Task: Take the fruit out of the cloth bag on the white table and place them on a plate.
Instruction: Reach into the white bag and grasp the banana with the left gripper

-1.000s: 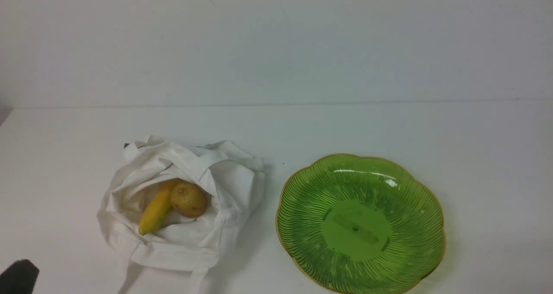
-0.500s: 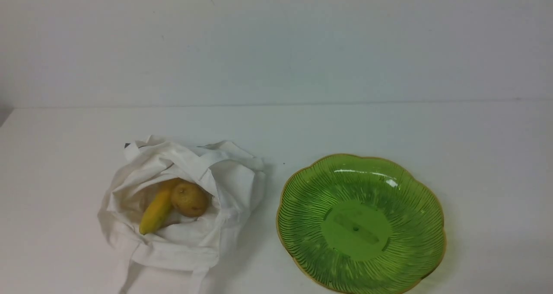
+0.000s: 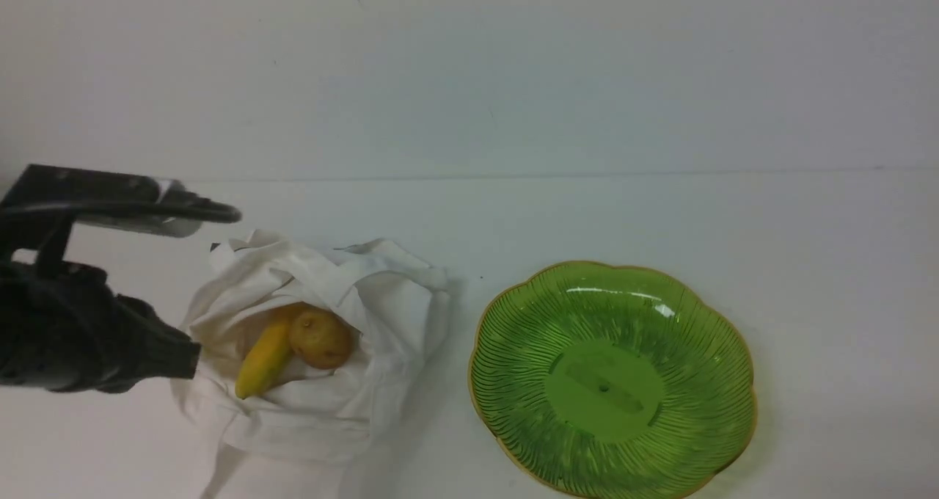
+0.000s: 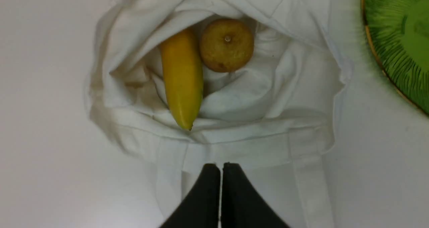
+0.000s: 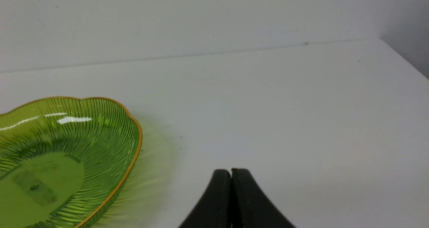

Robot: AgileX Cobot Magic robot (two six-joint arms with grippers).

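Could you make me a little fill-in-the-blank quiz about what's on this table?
Inside the cloth bag lie a round brownish fruit and a yellow ____.
The plate on the white table is coloured ____.
From the front, the plate stands to the bag's ____.
The hand near the bag belongs to the robot's ____ arm.
Answers: banana; green; right; left.

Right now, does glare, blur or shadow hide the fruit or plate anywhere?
Front view: white glare streaks on the far wall of the plate. Left wrist view: banana and round fruit sharp, one edge of the cloth bag smeared. Right wrist view: glare streaks, nothing hidden.
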